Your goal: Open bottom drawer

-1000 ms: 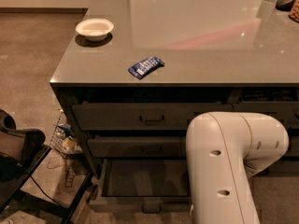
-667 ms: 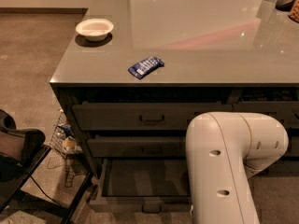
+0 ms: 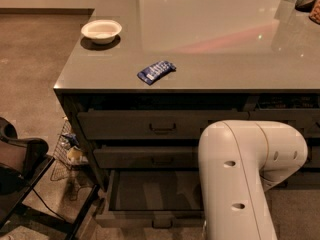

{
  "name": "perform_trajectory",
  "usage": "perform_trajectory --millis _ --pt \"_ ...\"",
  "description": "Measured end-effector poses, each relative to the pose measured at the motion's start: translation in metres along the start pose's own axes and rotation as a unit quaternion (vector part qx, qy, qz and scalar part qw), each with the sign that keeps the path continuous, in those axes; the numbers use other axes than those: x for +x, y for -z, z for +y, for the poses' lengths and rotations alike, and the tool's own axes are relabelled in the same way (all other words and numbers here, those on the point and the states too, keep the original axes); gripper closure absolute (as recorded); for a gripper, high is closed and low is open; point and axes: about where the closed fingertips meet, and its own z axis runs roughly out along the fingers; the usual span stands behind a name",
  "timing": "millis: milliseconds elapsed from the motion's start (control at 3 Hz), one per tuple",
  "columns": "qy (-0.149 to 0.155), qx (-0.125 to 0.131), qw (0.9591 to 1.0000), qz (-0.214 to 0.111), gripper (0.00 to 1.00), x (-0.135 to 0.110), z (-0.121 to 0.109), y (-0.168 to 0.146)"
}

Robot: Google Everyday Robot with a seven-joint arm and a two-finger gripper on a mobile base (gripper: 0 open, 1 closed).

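The bottom drawer (image 3: 150, 219) is pulled out from the dark-grey cabinet, low at the frame's bottom. Its slim front carries a small black pull (image 3: 162, 223), and its plain dark-grey inside (image 3: 150, 191) shows. Above it sit two taller drawer fronts, the top one (image 3: 160, 125) and the middle one (image 3: 150, 158), both pushed in. My white arm (image 3: 240, 179) fills the lower right and covers the drawer's right part. The gripper itself is out of view.
A white bowl (image 3: 101, 30) and a blue packet (image 3: 156, 71) lie on the grey countertop (image 3: 210, 44). A wire basket (image 3: 67, 151) stands on the floor left of the cabinet. A black chair (image 3: 20, 169) stands at lower left.
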Motion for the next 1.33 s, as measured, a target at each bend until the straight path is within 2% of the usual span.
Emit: perform_trajectory --millis 333,667,1000,1333 --pt "0.000 -0.001 1.0000 0.000 0.00 0.000 0.001 -0.001" --pt "0.000 -0.001 1.0000 0.000 0.00 0.000 0.001 -0.001" --pt "0.023 0.028 0.9990 0.025 0.02 0.004 -0.012 0.034" --pt "0.059 0.066 0.9949 0.048 0.25 -0.005 -0.045 0.082"
